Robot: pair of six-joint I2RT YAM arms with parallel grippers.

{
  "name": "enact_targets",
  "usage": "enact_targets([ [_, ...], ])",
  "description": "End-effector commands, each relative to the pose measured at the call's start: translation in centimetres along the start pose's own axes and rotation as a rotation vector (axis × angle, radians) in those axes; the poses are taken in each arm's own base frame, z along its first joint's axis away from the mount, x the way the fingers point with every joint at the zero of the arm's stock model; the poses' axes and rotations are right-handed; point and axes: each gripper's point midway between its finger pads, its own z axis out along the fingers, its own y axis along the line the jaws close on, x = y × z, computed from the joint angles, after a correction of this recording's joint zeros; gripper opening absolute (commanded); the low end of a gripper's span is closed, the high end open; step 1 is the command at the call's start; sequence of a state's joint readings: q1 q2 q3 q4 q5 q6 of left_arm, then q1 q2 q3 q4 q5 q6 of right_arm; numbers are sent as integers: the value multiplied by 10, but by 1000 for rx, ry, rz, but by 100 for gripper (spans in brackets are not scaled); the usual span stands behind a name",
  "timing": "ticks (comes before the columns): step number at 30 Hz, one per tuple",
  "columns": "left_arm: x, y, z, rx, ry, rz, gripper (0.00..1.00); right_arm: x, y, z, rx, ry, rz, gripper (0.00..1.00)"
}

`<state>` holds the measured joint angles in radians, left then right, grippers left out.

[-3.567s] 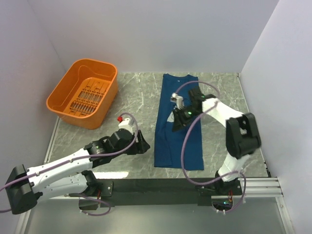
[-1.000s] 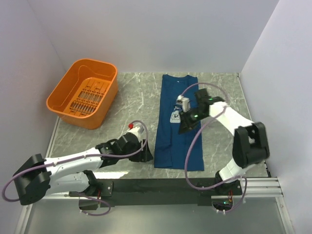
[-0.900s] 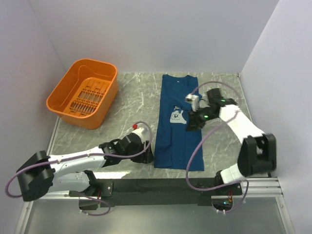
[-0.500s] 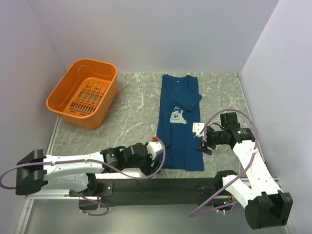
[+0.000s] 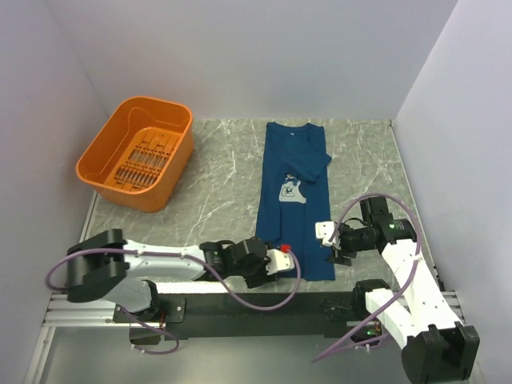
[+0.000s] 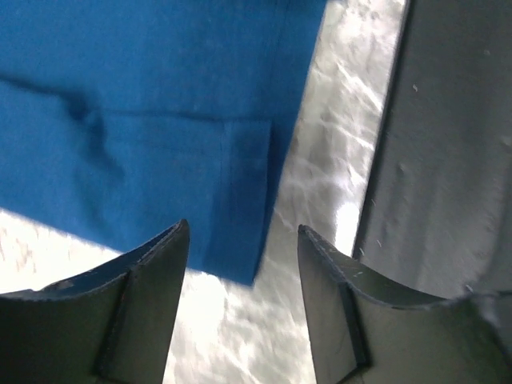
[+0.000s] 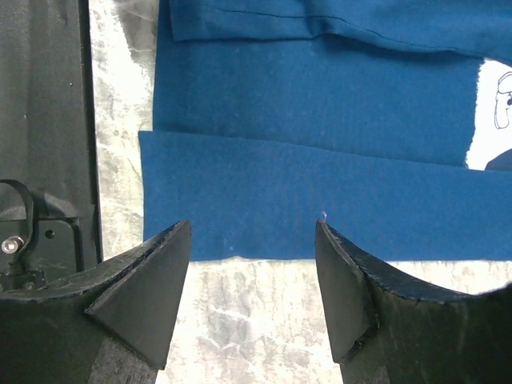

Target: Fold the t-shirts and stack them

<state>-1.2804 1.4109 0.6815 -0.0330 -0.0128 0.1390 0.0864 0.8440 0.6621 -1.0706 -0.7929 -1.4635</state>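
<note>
On table (image 5: 216,184), navy t-shirt (image 5: 292,228), narrow strip w/ print (image 5: 290,192)

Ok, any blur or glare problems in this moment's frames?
Top external: sharp except for the motion-blurred left arm, and evenly lit, the t-shirt reads dark navy. Left wrist: soft, slightly smeared, blown-out glare on the table, and the cloth looks brighter blue. Right wrist: crisp, stitching legible, mild sheen on the table.

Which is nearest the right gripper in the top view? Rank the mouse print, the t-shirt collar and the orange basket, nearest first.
From the right gripper:
1. Mouse print, on the chest, just beyond and left of the gripper.
2. T-shirt collar, at the far end.
3. Orange basket, in the far-left corner.
</note>
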Motion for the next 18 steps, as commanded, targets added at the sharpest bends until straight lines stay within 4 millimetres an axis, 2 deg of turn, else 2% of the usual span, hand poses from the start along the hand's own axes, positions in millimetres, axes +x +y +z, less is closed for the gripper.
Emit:
enact_targets([
  [1, -45, 7, 11, -12, -112, 70, 60, 0, -2, 0, 24, -2, -19, 70],
  [5, -40, 2, 28, 10, -77, 66, 58, 4, -1, 3, 13, 3, 1, 69],
  [15, -24, -7, 47, 43, -11, 54, 54, 8, -5, 4, 25, 10, 23, 68],
  [16, -24, -7, 47, 39, -10, 55, 52, 8, -4, 4, 25, 11, 25, 68],
  [18, -24, -8, 49, 44, -3, 52, 37, 9, -4, 3, 25, 12, 32, 68],
])
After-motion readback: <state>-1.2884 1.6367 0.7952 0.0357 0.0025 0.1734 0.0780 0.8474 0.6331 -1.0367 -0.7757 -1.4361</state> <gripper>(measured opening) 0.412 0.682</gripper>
